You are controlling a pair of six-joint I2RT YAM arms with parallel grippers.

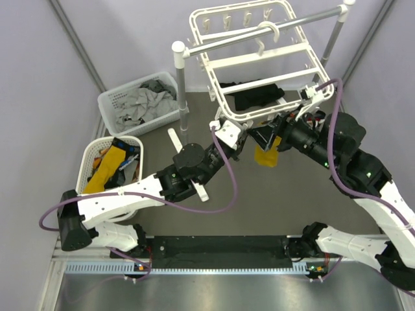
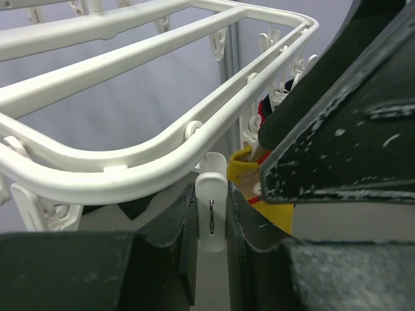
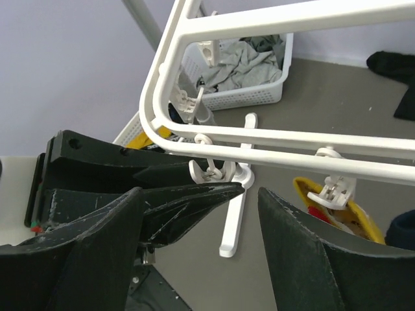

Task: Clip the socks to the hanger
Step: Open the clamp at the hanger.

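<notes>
Your grey desk [image 1: 272,207] carries 2 white baskets at its left edge: the far basket [image 1: 110,103] holds grey cloths [image 1: 146,103], the near basket [image 1: 89,155] socks [image 1: 107,165]. A black garment [image 1: 256,96] lies toward the far edge; the rack's white foot [image 1: 174,139] rests mid-desk.

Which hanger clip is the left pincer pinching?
The clip under the rounded corner of the hanger, beside the yellow sock; the rest hang ungripped.
</notes>
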